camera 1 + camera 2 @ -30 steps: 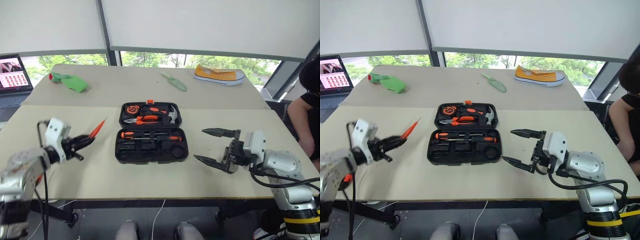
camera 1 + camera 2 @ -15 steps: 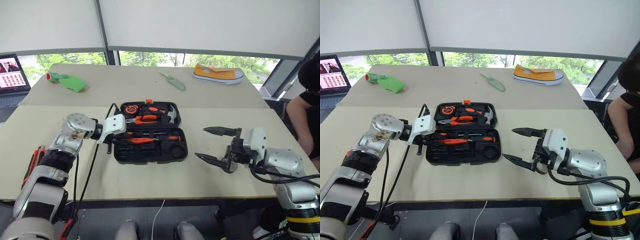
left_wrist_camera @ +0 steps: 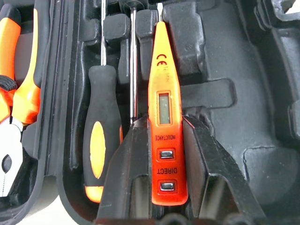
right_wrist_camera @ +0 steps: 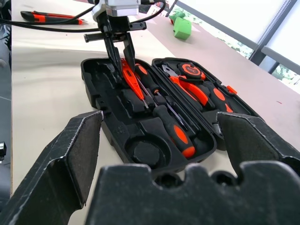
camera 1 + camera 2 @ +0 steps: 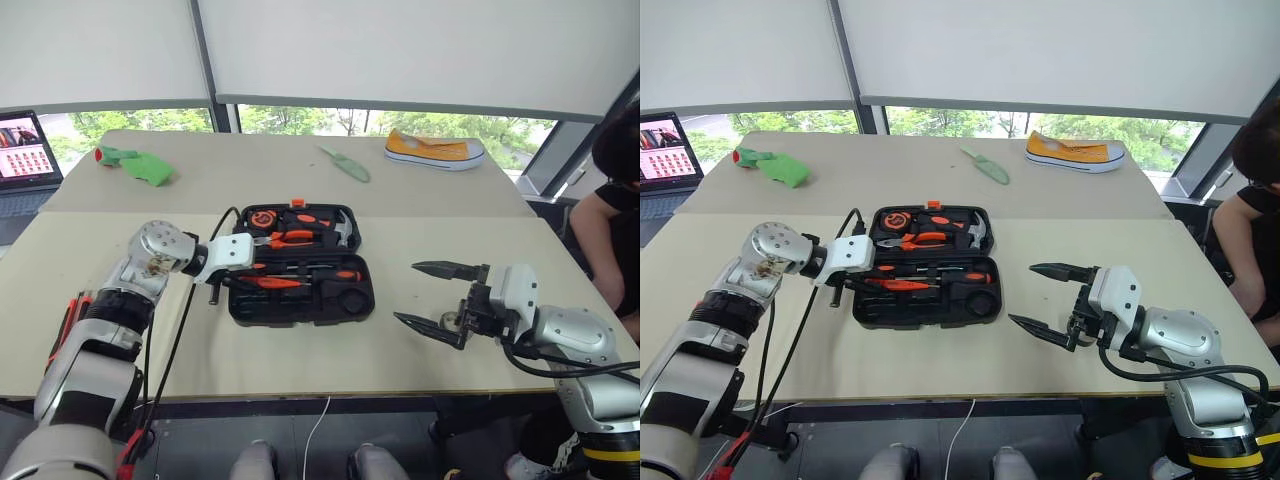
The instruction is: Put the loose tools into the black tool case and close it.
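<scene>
Case [image 5: 300, 275] first: black, hinged, lying open in the middle of the nearer table [image 5: 300, 365], its lid half on the far side holding orange-handled pliers [image 5: 292, 239], a tape measure [image 5: 262, 218] and a hammer [image 5: 343, 232]. The near half carries two screwdrivers [image 4: 174, 131] with orange-and-black handles laid in their slots, one beside the other, and a round socket at the end toward my right.

A second table [image 5: 260, 165] stands behind, with a laptop [image 5: 28, 150] at its left edge, a green trowel [image 5: 135, 163] near it, another green tool [image 5: 346, 163] further right, and a yellow sneaker [image 5: 435, 150] at the far right. A person [image 5: 618, 195] sits at the right edge of the scene.

My left gripper [image 3: 166, 154] reaches into the near half of the case from its left end, fingers [image 3: 129, 164] drawn narrow and pinched on the slim orange screwdriver [image 3: 164, 103]. That tool has a small window and two buttons on its body, and its tip points along the slots, just beside the shaft of one black-handled screwdriver.

My right gripper [image 5: 440, 298] hovers above the table to the right of the case, apart from it, its two fingers spread wide and holding nothing.

An orange-and-black utility knife [image 4: 54, 17] lies on the table beyond my left arm, away from the case.
</scene>
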